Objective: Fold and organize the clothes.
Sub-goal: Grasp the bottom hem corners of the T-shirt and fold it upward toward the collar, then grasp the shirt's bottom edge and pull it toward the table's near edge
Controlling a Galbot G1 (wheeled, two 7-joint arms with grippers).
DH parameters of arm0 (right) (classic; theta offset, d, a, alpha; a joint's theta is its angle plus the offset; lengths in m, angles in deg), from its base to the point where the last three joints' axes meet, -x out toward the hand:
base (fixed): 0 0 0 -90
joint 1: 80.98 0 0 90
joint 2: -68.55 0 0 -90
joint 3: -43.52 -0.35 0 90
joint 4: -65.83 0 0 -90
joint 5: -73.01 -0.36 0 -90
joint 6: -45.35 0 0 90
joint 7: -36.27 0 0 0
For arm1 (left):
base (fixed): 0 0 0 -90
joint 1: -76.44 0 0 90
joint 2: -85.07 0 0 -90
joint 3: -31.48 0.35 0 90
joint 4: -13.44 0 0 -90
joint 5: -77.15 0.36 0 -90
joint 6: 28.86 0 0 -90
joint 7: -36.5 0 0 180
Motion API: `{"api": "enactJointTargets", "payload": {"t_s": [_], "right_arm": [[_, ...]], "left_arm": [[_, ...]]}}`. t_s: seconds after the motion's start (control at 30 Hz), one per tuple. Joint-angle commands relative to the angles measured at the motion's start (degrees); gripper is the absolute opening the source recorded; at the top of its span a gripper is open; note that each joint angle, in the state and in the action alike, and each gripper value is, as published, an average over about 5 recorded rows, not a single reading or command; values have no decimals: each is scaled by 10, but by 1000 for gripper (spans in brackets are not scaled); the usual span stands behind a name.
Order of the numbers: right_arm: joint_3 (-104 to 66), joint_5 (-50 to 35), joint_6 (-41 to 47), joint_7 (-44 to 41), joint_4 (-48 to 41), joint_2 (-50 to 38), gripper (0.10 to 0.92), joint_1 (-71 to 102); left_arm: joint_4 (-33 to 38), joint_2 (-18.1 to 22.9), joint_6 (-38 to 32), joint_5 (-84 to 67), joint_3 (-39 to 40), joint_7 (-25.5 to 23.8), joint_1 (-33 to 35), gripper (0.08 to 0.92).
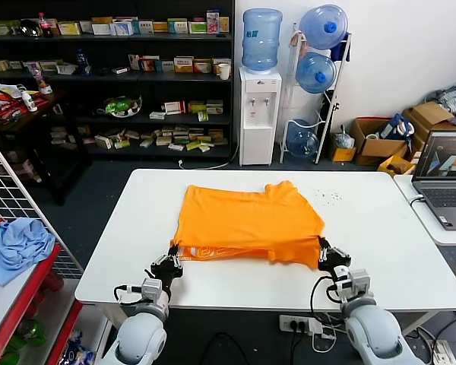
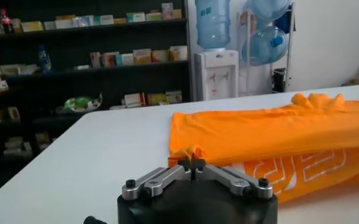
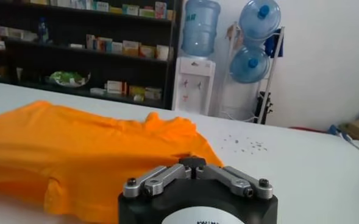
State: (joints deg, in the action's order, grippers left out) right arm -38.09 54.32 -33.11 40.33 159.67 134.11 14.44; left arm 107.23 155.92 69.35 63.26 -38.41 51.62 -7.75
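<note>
- Orange T-shirt (image 1: pixel 247 222) folded over on white surface (image 1: pixel 380 243), lettering visible under near edge.
- Left pincer (image 1: pixel 167 262) closed, pinching near left corner of shirt.
- Right pincer (image 1: pixel 332 258) closed at near right corner, apparently gripping fabric.

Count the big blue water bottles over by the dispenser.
4: one on top of the white dispenser; three in the rack beside it, top, middle, bottom. Others may be hidden.
</note>
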Motion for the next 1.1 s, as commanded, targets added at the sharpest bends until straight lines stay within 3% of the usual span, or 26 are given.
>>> {"api": "enactJointTargets", "payload": {"t_s": [0.03, 0.17, 0.47, 0.77, 0.93, 1.1], "right_arm": [[30, -9, 4, -1, -97, 13, 149, -92], [30, -14, 16, -8, -90, 12, 255, -83], [6, -39, 96, -17, 36, -39, 515, 26], [-21, -37, 107, -16, 51, -51, 768, 67], [-19, -34, 104, -17, 28, -42, 820, 59], [-17, -32, 107, -19, 11, -37, 787, 51]], "left_arm": [[-65, -1, -2, 0, 20, -11, -77, 93], [-57, -3, -8, -4, 24, -19, -77, 145], [24, -52, 24, -62, 24, -13, -6, 400], [42, -69, 47, -106, 16, -2, 16, 660], [20, -62, 56, -133, 15, 4, 1, 792], [-5, -58, 63, -148, 17, 3, -16, 822]]}}
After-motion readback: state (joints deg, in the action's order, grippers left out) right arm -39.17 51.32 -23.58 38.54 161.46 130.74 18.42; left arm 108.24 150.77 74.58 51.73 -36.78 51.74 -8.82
